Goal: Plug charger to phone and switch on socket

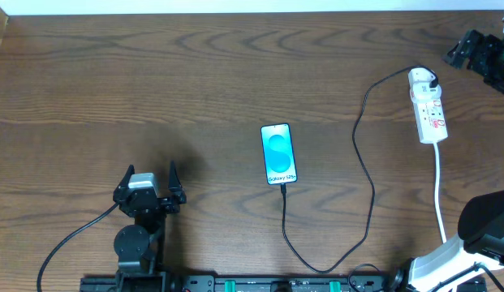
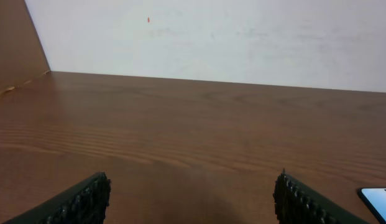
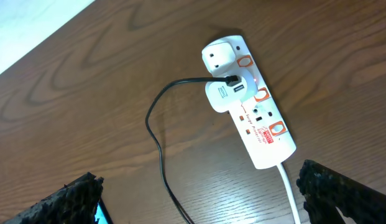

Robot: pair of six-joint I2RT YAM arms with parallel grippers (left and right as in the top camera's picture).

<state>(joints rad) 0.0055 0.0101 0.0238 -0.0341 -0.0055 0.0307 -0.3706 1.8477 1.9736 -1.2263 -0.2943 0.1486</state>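
Observation:
The phone (image 1: pixel 278 153) lies flat mid-table with its cyan screen lit. The charger's thin black cable (image 1: pixel 368 195) meets the phone's bottom edge, loops toward the front edge, then runs up to the white socket strip (image 1: pixel 428 109) at the right. In the right wrist view the cable (image 3: pixel 156 134) ends in a white adapter seated in the socket (image 3: pixel 262 127). My right gripper (image 3: pixel 199 193) is open and empty, hovering above the socket; in the overhead view it (image 1: pixel 461 50) is at the far right. My left gripper (image 1: pixel 150 173) is open and empty, left of the phone. It also shows in the left wrist view (image 2: pixel 193 199).
The socket's white cord (image 1: pixel 439 191) runs toward the front right, past the right arm's base (image 1: pixel 487 223). A thicker black robot cable (image 1: pixel 69 243) trails from the left arm. A wall (image 2: pixel 211 37) borders the table's far edge. A phone corner (image 2: pixel 378 202) shows in the left wrist view.

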